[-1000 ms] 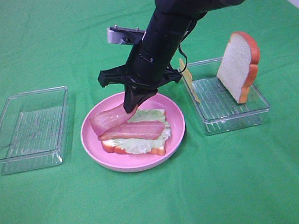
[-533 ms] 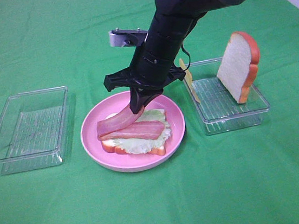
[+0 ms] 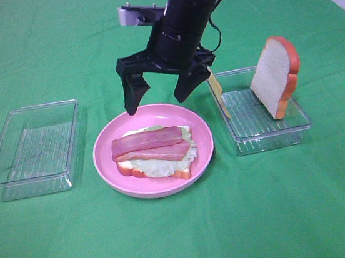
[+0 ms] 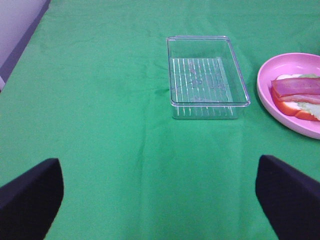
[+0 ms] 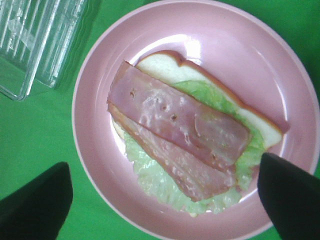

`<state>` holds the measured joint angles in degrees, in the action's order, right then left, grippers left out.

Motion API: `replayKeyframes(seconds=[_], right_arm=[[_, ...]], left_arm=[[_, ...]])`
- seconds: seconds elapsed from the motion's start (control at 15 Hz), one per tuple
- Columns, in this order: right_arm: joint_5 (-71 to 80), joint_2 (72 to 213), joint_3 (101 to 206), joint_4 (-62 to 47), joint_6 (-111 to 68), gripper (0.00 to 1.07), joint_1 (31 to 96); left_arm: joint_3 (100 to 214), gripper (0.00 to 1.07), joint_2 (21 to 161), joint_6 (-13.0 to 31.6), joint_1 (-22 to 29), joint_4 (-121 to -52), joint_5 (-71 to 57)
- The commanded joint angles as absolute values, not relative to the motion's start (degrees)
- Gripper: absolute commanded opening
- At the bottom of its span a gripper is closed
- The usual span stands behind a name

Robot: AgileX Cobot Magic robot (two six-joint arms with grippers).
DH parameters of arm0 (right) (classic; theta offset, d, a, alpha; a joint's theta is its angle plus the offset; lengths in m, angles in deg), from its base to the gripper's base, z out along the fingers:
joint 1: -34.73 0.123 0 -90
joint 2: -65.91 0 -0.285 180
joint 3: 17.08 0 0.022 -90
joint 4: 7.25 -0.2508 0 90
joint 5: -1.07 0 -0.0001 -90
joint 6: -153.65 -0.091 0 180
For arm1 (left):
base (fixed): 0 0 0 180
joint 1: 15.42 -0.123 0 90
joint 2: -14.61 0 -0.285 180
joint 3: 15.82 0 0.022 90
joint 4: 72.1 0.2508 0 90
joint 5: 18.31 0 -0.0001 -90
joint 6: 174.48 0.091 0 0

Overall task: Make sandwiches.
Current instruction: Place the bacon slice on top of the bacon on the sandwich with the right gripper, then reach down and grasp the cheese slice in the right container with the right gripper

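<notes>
On the plate [image 3: 206, 142] sits the half-built sandwich [image 3: 155, 155]; the tray [image 3: 268, 137] holds bread [image 3: 273, 76] and cheese [image 3: 217, 93]. Right gripper [image 3: 156, 105] and left gripper [image 4: 160, 197] gape, empty.

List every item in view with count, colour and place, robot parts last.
cloth: one, green, over table
plate: one, pink, centre
flat bread slice: one, white with orange crust, on plate
lettuce: one leaf, pale green, on that slice
bacon strips: two, reddish-pink, on lettuce
left box: one, clear, left of plate
right box: one, clear, right of plate
upright bread slice: one, white with orange crust, leaning in right box
cheese: one, yellow, at right box's plate-side wall
right fingers: two, black, open above plate
left fingers: two, black, open over cloth
</notes>
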<state>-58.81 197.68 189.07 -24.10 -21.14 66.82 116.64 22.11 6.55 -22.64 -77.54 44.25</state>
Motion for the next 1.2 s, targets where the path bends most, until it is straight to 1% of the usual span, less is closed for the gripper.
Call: replayKeyframes(seconds=[0.07,0.2,0.33,0.4,0.47,0.6,0.8,1.07,1.2], right_arm=[[-65.9,196.6,194.1,-19.5,-28.9,1.0,66.8],[-70.8,196.6,198.6,-12.3,-34.1,0.99,66.8],[-70.6,196.6,200.9,-8.0,-35.1,0.99,66.1],[-70.5,196.7,201.2,-7.9,-35.1,0.99,66.0],[-70.4,197.1,201.2,-10.1,-35.7,0.99,62.3],[-69.9,198.8,201.2,-14.0,-35.6,0.99,58.9],[-67.8,200.6,201.2,-13.6,-35.5,0.99,57.4],[-63.0,203.6,201.2,-12.8,-35.5,0.99,57.3],[-61.6,204.6,201.3,-12.9,-36.3,0.99,55.9]], left_arm=[[116.4,0.98,21.0,6.4,-22.7,-78.1,43.3],[116.4,0.98,21.0,6.4,-22.7,-78.1,43.3],[116.4,0.98,21.0,6.4,-22.7,-78.1,43.3],[116.4,0.98,21.0,6.4,-22.7,-78.1,43.3],[116.4,0.98,21.0,6.4,-22.7,-78.1,43.3],[116.4,0.98,21.0,6.4,-22.7,-78.2,43.3],[116.4,0.98,21.0,6.4,-22.7,-78.2,43.3],[116.4,0.98,21.0,6.4,-22.7,-78.3,43.3],[116.4,0.98,21.0,6.4,-22.7,-78.3,43.3]])
